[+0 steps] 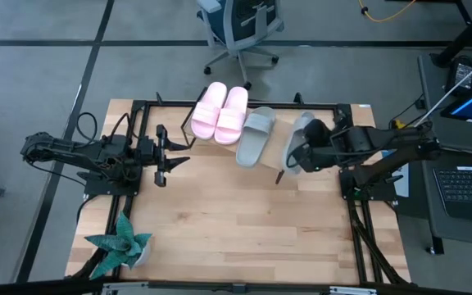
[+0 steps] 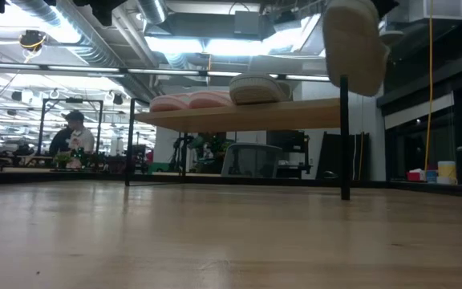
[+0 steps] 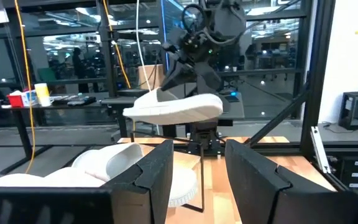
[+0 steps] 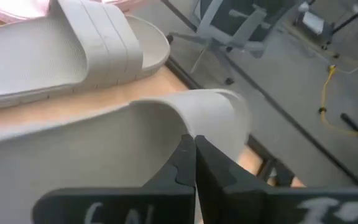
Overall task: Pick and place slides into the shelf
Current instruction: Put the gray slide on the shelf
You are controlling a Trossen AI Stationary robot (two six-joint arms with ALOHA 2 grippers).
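Observation:
The shelf stands at the table's far side, a slanted wood board on a black frame. The pink pair lies on its left part, soles down, and one grey-green slide rests beside them. My right gripper holds the second grey-green slide in the air over the shelf's right end. In the low view that slide sits high above the board. My left gripper waits open near the shelf's left end; its wrist view shows the open fingers. My right gripper is shut on the grey-green slide where the strap's edge meets the sole's side, pinched between the two fingers. It comes from the table's right, slanting down. The slide is lifted clear of the shelf, tilted in the low view.
A potted plant stands at the table's near left corner. The shelf's black post rises at its right end. An office chair is beyond the far edge and a laptop is off to the right. Bare tabletop lies near.

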